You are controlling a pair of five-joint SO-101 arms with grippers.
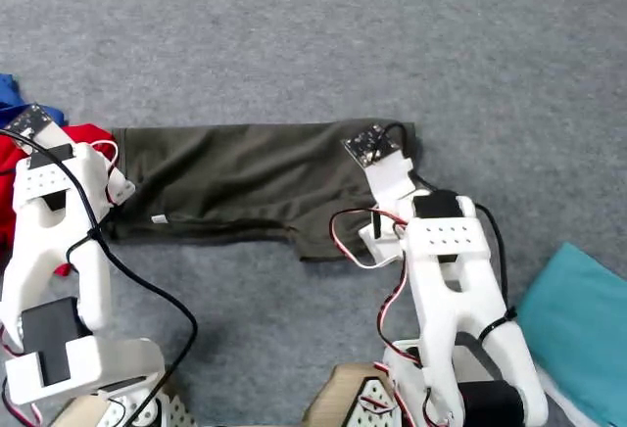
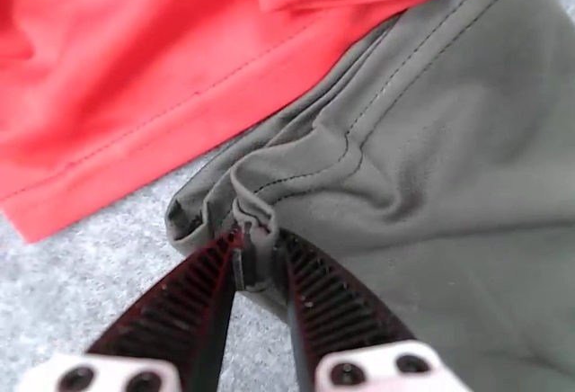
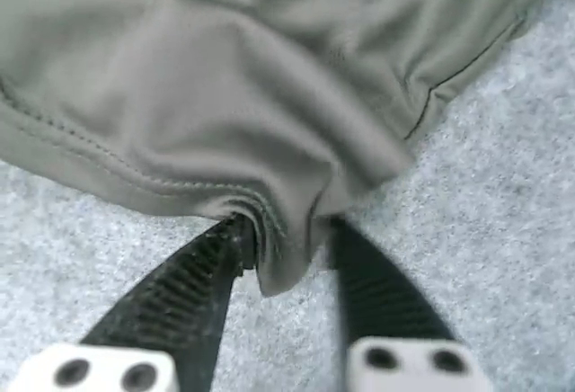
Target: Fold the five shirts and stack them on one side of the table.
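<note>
An olive shirt [image 1: 245, 182] lies folded lengthwise across the middle of the grey table. My left gripper [image 2: 257, 241] is at the shirt's left end, shut on a bunched edge of the olive shirt [image 2: 431, 167]; in the high view the left gripper [image 1: 118, 192] sits at that end. My right gripper [image 3: 287, 235] is at the shirt's near right corner, and a fold of the olive shirt [image 3: 225, 104] lies loose between its opening fingers. From above, the right gripper [image 1: 377, 236] is at the shirt's lower right edge.
A red shirt [image 1: 83, 138] [image 2: 117, 68] lies crumpled at the left, touching the olive one, with a blue shirt [image 1: 12, 94] behind it. A teal folded shirt [image 1: 578, 319] sits at the near right. The far half of the table [image 1: 323, 45] is bare carpet.
</note>
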